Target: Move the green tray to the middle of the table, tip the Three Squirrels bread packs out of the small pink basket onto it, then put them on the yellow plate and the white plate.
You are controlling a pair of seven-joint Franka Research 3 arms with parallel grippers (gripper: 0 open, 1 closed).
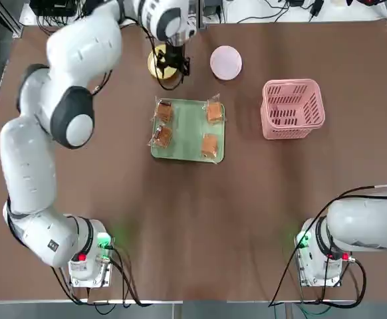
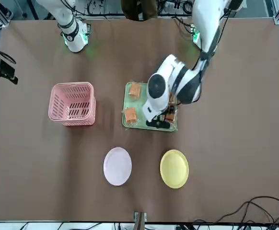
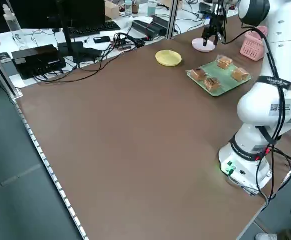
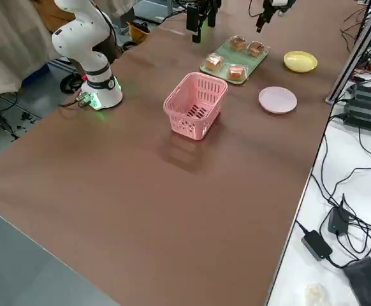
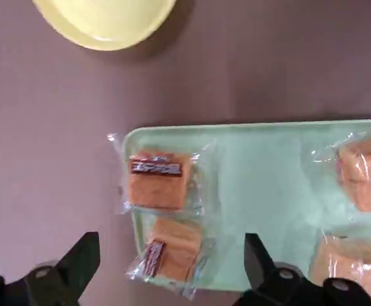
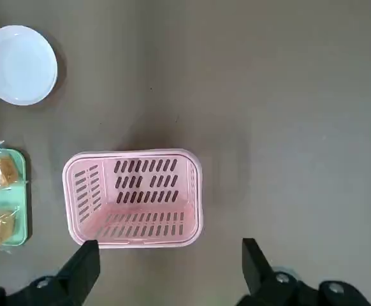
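Observation:
The green tray (image 1: 188,126) lies mid-table with several Three Squirrels bread packs (image 1: 164,110) on it. My left gripper (image 5: 171,241) hovers open above the tray's end nearest the yellow plate (image 2: 174,168), over two packs (image 5: 157,182) and holding nothing. From overhead, that gripper (image 1: 173,66) hides part of the yellow plate. The white plate (image 1: 226,62) lies bare beside the yellow one. To the tray's right the small pink basket (image 1: 292,108) stands upright and empty. My right gripper (image 6: 167,248) hangs open high over the basket (image 6: 134,197).
The right arm's base (image 1: 323,249) and the left arm's base (image 1: 87,256) sit at the near edge. Cables and devices (image 3: 40,57) crowd a white bench beyond the far edge. Bare brown table (image 1: 200,219) spreads between tray and bases.

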